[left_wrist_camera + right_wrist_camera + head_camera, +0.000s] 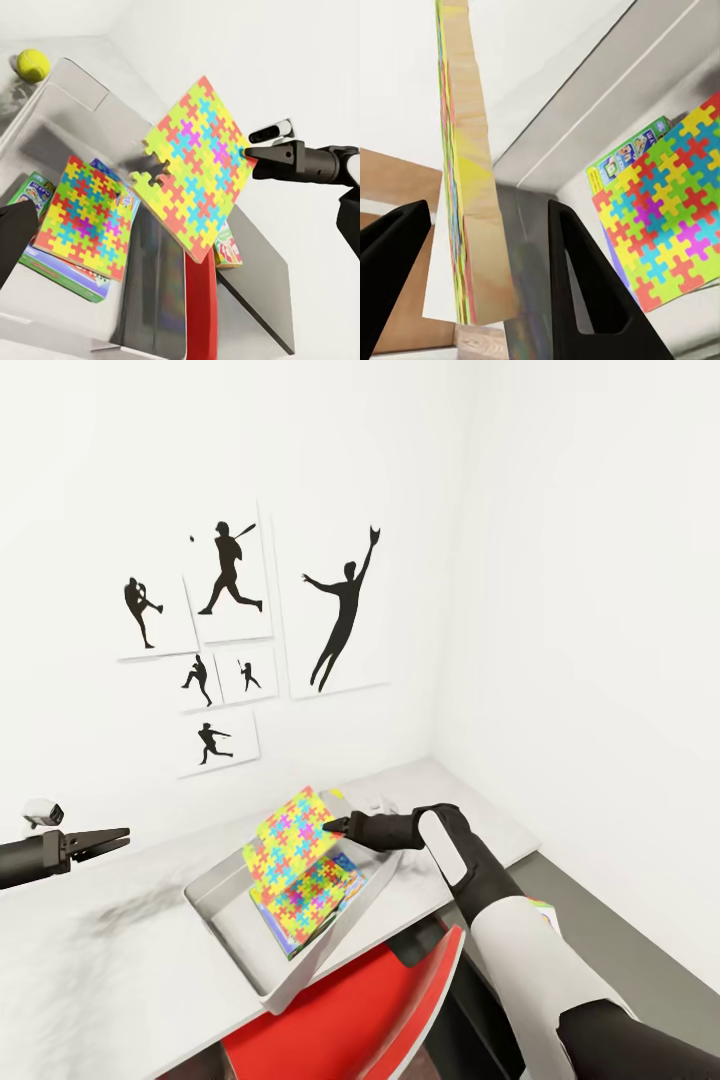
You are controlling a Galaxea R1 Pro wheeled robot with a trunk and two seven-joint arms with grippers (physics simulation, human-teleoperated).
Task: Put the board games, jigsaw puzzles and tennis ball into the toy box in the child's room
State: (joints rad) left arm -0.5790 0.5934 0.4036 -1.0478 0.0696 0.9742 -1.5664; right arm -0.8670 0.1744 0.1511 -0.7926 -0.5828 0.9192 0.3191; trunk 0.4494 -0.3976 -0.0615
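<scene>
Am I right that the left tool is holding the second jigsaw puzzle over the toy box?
Not quite: the right tool holds the second jigsaw puzzle over the toy box, as the left wrist view shows. The left tool hangs apart from it.

Both jigsaw puzzles [292, 830] are showing interlocking yellow, pink, green and blue pieces. The toy box [225, 890] is looking light grey, the table [110, 970] pale grey-white. A yellow tennis ball [33, 64] is glowing; a red chair [340, 1020] is sitting near.
</scene>
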